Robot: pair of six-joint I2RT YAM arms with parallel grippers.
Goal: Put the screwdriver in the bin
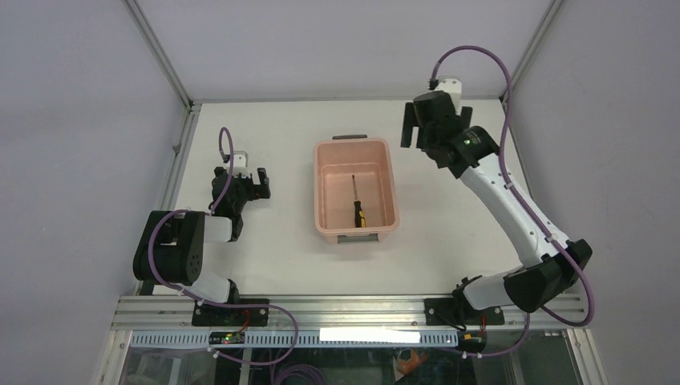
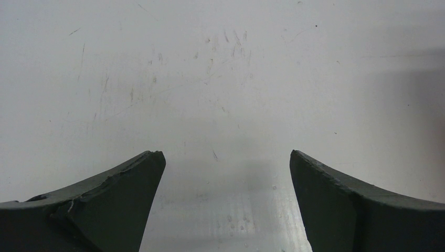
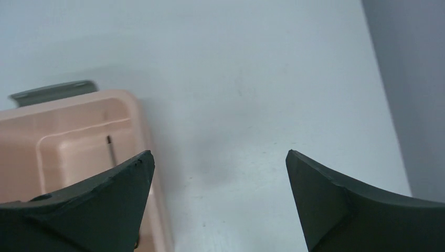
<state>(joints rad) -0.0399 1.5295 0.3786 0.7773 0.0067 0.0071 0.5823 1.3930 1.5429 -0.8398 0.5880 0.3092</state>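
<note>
The screwdriver (image 1: 357, 201) lies flat inside the bin (image 1: 317, 189), so the placing step looks done. The right gripper (image 3: 219, 157) and the left gripper (image 2: 226, 157) are both open and empty. I think the next move is only to bring the arms back.

Your right arm (image 1: 513, 208) is stretching toward the far right, elbow down near the base, wrist bending left, and the right gripper (image 1: 410, 127) is gaping wide, gripping nothing. Your left arm (image 1: 188, 249) is sitting folded at the near left, the left gripper (image 1: 260, 181) pointing toward the far side, jaws parted, gripping nothing.
</note>
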